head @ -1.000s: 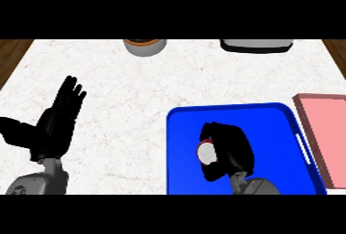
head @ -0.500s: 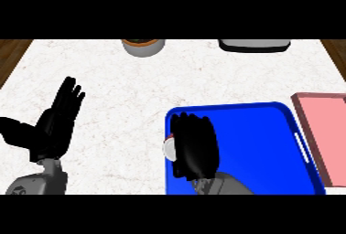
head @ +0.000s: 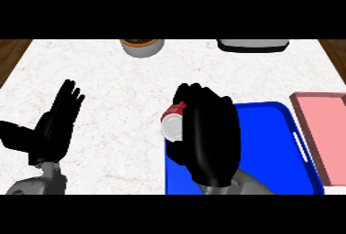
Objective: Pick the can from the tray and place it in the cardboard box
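Note:
My right hand [head: 206, 137] is curled round a red and silver can [head: 174, 121], which shows at the hand's left side over the left edge of the blue tray [head: 277, 151]. Most of the can is hidden behind the fingers. A pink box [head: 323, 132] lies right of the tray at the picture's right edge. My left hand [head: 54, 125] stays open with fingers up at the left, resting above the white counter.
A grey pot [head: 142, 46] with a brown inside stands at the counter's far edge. A dark and white appliance [head: 253, 45] sits at the far right. Wooden floor shows beyond both far corners.
My right hand has carried the can leftwards and away from me, from the tray's middle to its left edge. The left hand has not moved.

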Robot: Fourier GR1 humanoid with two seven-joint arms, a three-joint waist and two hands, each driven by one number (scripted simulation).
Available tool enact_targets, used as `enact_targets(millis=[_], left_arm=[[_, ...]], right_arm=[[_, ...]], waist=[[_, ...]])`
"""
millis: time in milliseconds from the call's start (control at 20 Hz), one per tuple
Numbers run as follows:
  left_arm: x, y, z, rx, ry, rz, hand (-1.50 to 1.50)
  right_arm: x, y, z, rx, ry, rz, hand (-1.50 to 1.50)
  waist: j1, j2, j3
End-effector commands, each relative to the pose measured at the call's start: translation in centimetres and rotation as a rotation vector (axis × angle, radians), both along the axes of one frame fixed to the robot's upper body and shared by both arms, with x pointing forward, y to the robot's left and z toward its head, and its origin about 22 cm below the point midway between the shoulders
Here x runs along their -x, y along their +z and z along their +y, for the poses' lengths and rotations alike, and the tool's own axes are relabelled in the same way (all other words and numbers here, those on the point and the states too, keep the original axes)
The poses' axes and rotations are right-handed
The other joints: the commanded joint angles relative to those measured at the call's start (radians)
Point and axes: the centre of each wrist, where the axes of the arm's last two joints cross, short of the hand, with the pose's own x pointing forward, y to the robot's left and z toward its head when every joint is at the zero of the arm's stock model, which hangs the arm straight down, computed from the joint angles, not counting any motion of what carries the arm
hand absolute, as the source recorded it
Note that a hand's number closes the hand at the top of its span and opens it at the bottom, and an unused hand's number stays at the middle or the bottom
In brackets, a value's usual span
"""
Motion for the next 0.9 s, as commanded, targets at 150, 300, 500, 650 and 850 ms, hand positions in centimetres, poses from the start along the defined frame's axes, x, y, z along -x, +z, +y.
enact_targets(millis=[150, 300, 500, 650, 850], left_arm=[[-0.7, 0.9, 0.5, -0.006, 0.008, -0.001, 0.00], [0.2, -0.9, 1.0, 0.012, 0.006, 0.011, 0.00], [-0.1, 1.1, 0.0, 0.012, 0.011, -0.012, 0.00], [0.5, 0.5, 1.2, -0.004, -0.006, -0.011, 0.00], [-0.3, 0.7, 0.4, 0.014, 0.013, 0.002, 0.00]], right_arm=[[-0.8, 3.9, -4.3, -0.088, -0.291, -0.109, 1.50], [-2.4, 4.9, -6.8, -0.113, -0.352, -0.096, 1.50], [-3.2, 5.0, -10.9, -0.106, -0.405, -0.055, 1.50], [-3.4, 4.7, -11.9, -0.115, -0.430, -0.054, 1.50], [-4.6, 4.9, -17.2, -0.021, -0.509, -0.098, 1.50]], waist=[[-0.016, 0.000, 0.001], [-0.007, 0.003, 0.000], [-0.009, 0.003, 0.001], [-0.002, 0.003, 0.001], [-0.004, 0.004, 0.001]])
